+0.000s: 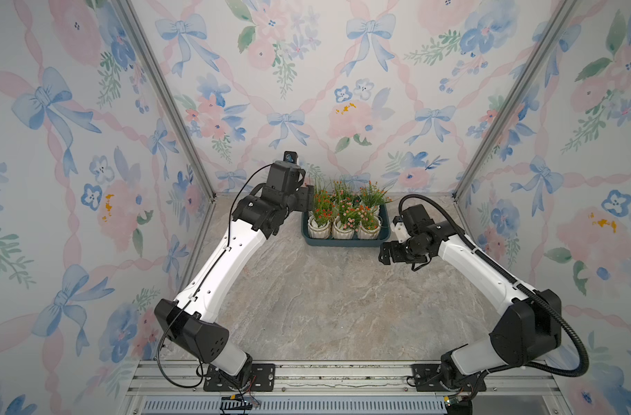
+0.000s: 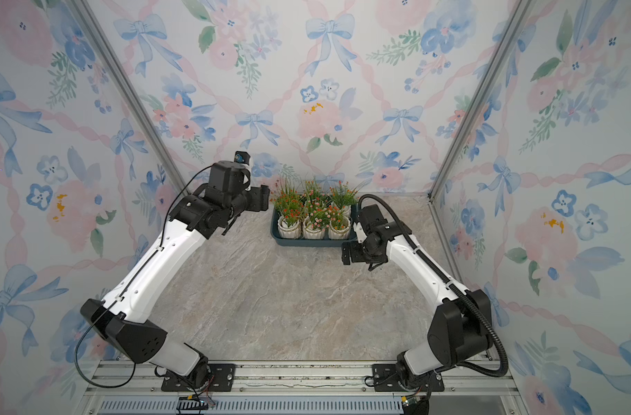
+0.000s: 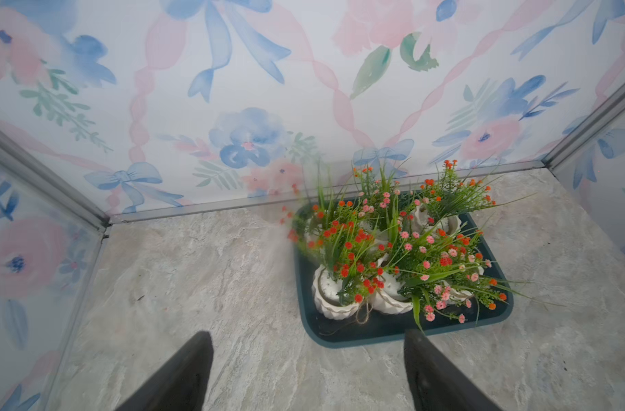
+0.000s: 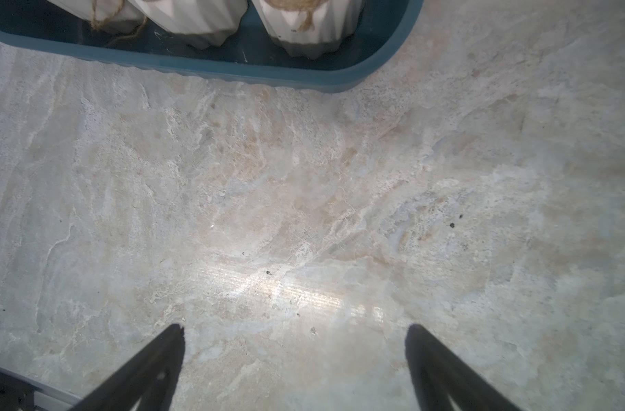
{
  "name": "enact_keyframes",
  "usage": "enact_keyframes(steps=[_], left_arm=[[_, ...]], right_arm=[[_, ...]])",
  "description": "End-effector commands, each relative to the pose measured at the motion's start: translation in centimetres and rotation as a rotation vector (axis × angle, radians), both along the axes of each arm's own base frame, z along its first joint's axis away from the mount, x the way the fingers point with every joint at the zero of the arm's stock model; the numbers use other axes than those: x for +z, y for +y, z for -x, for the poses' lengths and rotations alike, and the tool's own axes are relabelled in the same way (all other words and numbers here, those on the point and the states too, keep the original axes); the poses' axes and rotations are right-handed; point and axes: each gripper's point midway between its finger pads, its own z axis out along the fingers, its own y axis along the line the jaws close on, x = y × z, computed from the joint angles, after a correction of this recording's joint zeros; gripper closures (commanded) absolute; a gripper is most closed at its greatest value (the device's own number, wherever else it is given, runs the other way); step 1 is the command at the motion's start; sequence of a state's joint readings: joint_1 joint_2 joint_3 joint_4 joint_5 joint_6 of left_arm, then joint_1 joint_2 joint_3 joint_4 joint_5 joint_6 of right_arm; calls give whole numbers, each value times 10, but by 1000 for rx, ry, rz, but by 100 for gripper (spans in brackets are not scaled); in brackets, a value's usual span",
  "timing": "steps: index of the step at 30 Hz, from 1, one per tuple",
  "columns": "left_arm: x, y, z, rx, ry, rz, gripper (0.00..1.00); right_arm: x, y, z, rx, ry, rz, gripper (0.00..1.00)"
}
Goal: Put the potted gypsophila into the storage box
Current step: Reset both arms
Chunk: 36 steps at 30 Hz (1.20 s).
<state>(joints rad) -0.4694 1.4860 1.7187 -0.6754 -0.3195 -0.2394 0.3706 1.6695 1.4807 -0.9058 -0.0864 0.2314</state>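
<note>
The storage box (image 1: pixel 346 243) (image 2: pixel 314 243), a shallow teal tray, sits at the back middle of the table. Several potted gypsophila (image 1: pixel 342 215) (image 2: pixel 314 215) stand inside it, white ribbed pots with green sprigs and red, orange and pink blossoms. My left gripper (image 1: pixel 305 199) (image 3: pixel 309 338) hovers just left of the box, open and empty. The left wrist view shows the plants (image 3: pixel 393 249) in the box (image 3: pixel 375 340). My right gripper (image 1: pixel 386 253) (image 4: pixel 295 331) hangs off the box's front right corner, open and empty. In the right wrist view, the pots' bases (image 4: pixel 193 21) stand behind the rim (image 4: pixel 268 76).
Floral-papered walls (image 1: pixel 307 90) close in the back and both sides, with metal posts (image 1: pixel 170 107) at the corners. The box stands close to the back wall. The marbled tabletop (image 1: pixel 325 305) stretches from the box to the front rail (image 1: pixel 342 377).
</note>
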Motion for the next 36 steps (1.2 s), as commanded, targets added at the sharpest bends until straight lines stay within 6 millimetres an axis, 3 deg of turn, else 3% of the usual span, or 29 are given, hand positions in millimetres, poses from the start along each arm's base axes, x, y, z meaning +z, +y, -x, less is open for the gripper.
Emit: enact_keyframes(steps=[1, 4, 8, 16, 20, 23, 28, 32, 36], left_arm=[[14, 34, 14, 99, -87, 22, 10], [19, 58, 30, 153, -145, 35, 3], [17, 81, 47, 200, -227, 34, 2], [-11, 125, 72, 343, -408, 22, 2], [-57, 139, 83, 378, -508, -32, 2], [-91, 137, 94, 335, -613, -7, 2], [-153, 142, 83, 343, -480, -84, 2], [-181, 145, 71, 368, -415, -117, 2], [-196, 142, 60, 345, -399, -113, 2]], right_arm=[[0, 1, -3, -2, 19, 34, 2], [5, 0, -7, 1, 9, 51, 1], [11, -4, -14, -5, -4, 89, 3], [31, -33, -24, -98, -97, 216, 3], [38, -59, -23, -160, -168, 324, 3], [48, -76, -20, -206, -223, 354, 3], [55, -99, -19, -277, -281, 320, 3], [63, -113, -21, -323, -372, 273, 3], [63, -118, -21, -306, -400, 233, 3]])
